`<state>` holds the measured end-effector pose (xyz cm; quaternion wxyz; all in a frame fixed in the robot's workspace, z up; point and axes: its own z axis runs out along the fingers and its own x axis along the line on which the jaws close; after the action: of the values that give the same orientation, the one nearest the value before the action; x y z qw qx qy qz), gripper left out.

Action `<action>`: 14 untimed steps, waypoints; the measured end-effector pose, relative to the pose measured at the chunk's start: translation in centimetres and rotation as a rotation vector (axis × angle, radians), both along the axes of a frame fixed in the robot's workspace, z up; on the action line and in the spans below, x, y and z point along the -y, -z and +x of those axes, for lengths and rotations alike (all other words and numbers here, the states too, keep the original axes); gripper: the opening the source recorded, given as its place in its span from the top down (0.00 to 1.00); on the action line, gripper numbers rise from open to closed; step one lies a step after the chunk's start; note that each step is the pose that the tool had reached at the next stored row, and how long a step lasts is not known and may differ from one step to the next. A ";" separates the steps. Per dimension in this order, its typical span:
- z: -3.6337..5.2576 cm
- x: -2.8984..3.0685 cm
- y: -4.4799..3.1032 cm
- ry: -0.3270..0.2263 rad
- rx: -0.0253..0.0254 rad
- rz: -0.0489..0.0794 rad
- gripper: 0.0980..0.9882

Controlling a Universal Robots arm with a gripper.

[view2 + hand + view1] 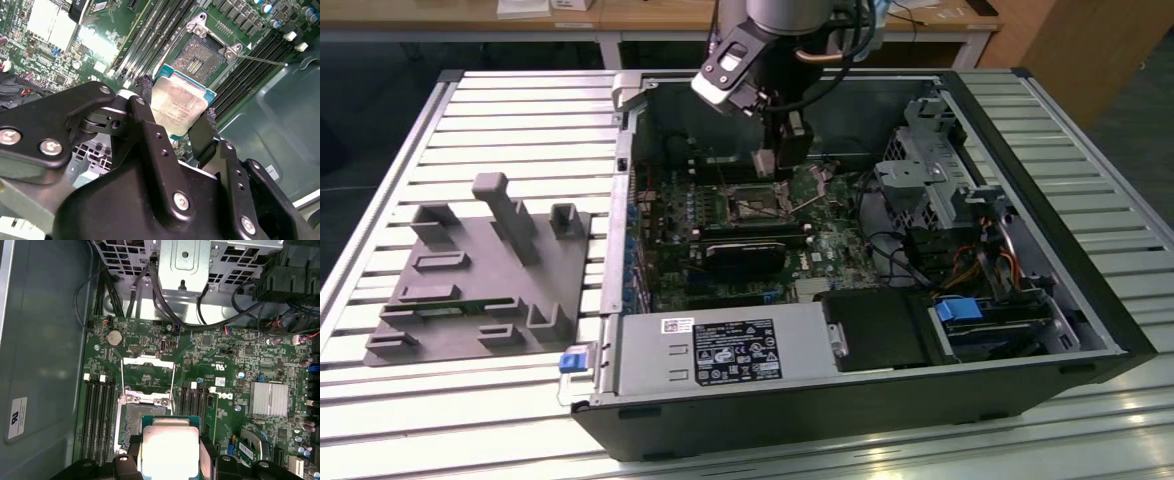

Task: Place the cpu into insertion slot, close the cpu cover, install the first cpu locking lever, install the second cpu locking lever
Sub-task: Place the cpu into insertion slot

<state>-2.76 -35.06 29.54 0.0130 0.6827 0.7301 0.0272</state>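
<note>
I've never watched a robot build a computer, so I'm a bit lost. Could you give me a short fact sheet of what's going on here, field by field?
setting: open computer case with the motherboard facing up
grasp: claw shut on the cpu, a finger on each side
cpu position: held in the air close to the insertion slot, not seated
insertion slot: bare, nothing in it
cpu cover: swung open, away from the slot

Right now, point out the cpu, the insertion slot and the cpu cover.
the cpu (182,102), second wrist view, its metal top.
the insertion slot (198,59), second wrist view, its dark centre.
the cpu cover (149,360), first wrist view, frame bar farthest from the cpu.
</note>
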 end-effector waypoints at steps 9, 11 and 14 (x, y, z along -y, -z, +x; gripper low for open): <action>-0.01 0.00 0.28 0.001 -0.0039 0.000 0.51; -0.01 0.00 0.35 0.001 -0.0050 0.000 0.51; -0.01 0.00 0.45 0.001 -0.0069 0.000 0.51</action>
<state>-2.77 -35.06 29.08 0.0105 0.6832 0.7297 0.0248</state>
